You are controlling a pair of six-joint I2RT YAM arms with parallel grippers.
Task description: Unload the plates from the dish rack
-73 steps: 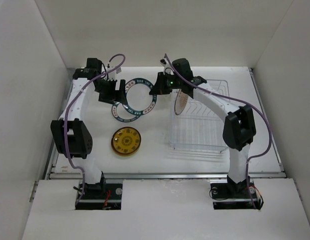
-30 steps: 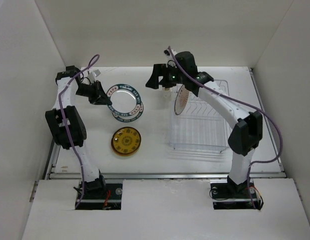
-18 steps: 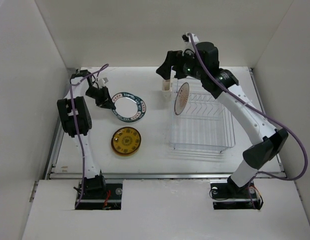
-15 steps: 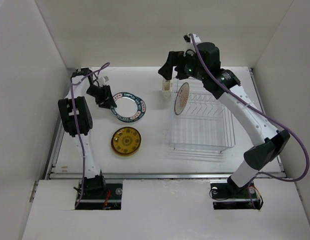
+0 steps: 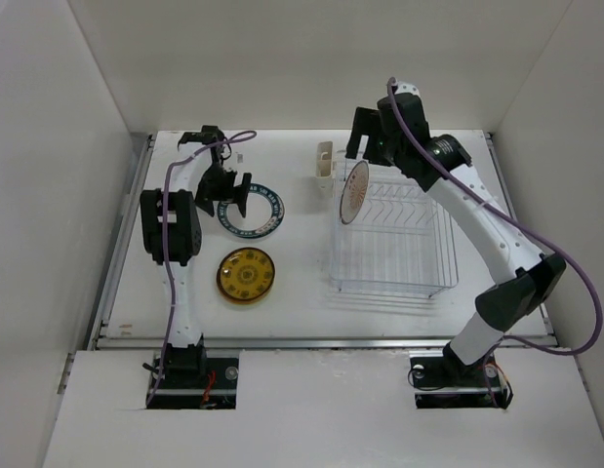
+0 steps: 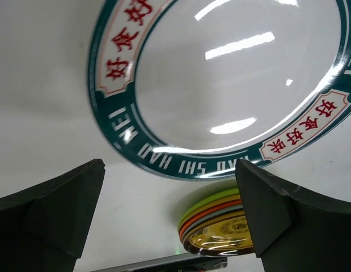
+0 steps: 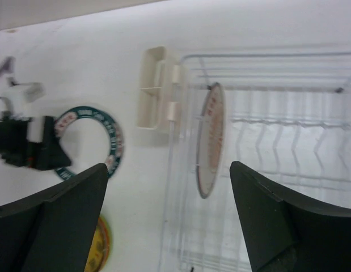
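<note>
A white plate with a dark teal rim (image 5: 257, 213) (image 6: 232, 85) lies flat on the table. My left gripper (image 5: 226, 195) (image 6: 169, 221) hangs open just over its left edge, holding nothing. In front of it sits a stack of plates (image 5: 246, 275) (image 6: 220, 226) with the amber patterned one on top. The clear dish rack (image 5: 409, 263) (image 7: 288, 113) holds one upright plate, white with an orange pattern (image 5: 354, 192) (image 7: 210, 139), at its left end. My right gripper (image 5: 365, 144) (image 7: 169, 221) is open and empty, high above that end of the rack.
A small cream cup holder (image 5: 325, 161) (image 7: 155, 88) hangs on the rack's far left corner. White walls close in the table on three sides. In the right wrist view the left gripper (image 7: 28, 144) shows beside the teal-rimmed plate (image 7: 87, 141).
My left gripper has opened and let go of the teal-rimmed plate, then swung right over its edge. The right arm has lifted and shifted right, over the rack's far left end.
</note>
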